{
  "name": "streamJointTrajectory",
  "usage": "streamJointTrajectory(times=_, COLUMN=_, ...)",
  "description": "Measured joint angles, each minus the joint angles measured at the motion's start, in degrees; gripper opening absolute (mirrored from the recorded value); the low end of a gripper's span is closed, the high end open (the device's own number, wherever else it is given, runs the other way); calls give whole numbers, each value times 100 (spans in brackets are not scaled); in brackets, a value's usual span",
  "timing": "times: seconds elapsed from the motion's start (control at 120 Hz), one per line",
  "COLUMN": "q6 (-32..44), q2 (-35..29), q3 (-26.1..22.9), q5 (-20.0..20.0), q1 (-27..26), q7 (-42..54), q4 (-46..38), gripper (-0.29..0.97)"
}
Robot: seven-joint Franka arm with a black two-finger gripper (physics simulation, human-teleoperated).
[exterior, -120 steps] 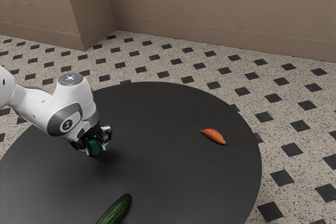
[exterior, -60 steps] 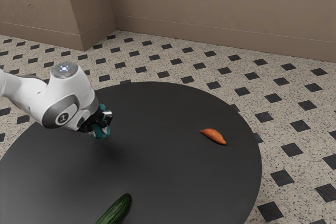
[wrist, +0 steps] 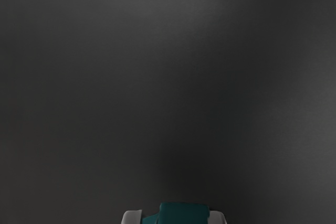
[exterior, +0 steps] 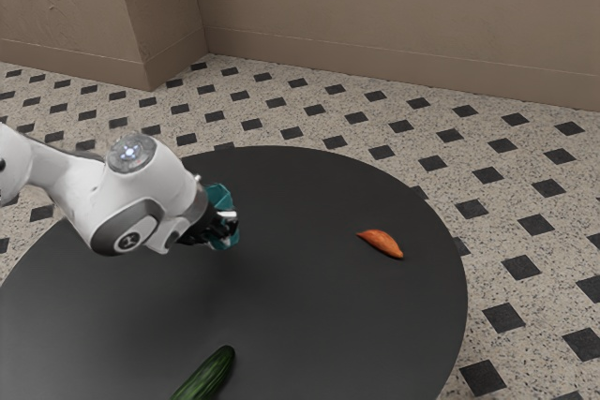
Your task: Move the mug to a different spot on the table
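Note:
A small teal mug (exterior: 220,204) hangs above the round black table (exterior: 309,316), held in my gripper (exterior: 221,224), which is shut on it. The white arm comes in from the exterior view's left and hides most of the hand. The mug is lifted off the tabletop, over the table's left half, and casts a faint shadow below. In the wrist view a teal piece of the mug (wrist: 181,213) sits right under the hand, with the dark tabletop (wrist: 168,77) beyond it.
An orange sweet potato (exterior: 382,243) lies on the table toward the exterior view's right. A green cucumber (exterior: 204,377) lies near the front edge. The table edge curves round on the right, above a checkered floor.
My gripper has carried the mug up off the table and toward the exterior view's right, from the left edge area to nearer the table's middle.

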Motion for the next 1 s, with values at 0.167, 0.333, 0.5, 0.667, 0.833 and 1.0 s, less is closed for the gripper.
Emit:
streamJointTrajectory(times=0.167, q6=139, q2=151, q3=-122, q5=21, q1=-373, q7=-102, q4=-24, gripper=-3)
streamJointTrajectory(times=0.333, q6=249, q2=354, q3=-123, q5=29, q1=-244, q7=-183, q4=5, gripper=-3)
streamJointTrajectory(times=0.5, q6=333, q2=530, q3=-129, q5=33, q1=-257, q7=-244, q4=55, gripper=-3)
streamJointTrajectory(times=0.667, q6=373, q2=661, q3=-127, q5=31, q1=-293, q7=-289, q4=63, gripper=-2)
streamJointTrajectory(times=0.833, q6=386, q2=733, q3=-122, q5=27, q1=-311, q7=-322, q4=69, gripper=-1)
streamJointTrajectory(times=1.0, q6=370, q2=797, q3=-119, q5=32, q1=-304, q7=-344, q4=70, gripper=12)
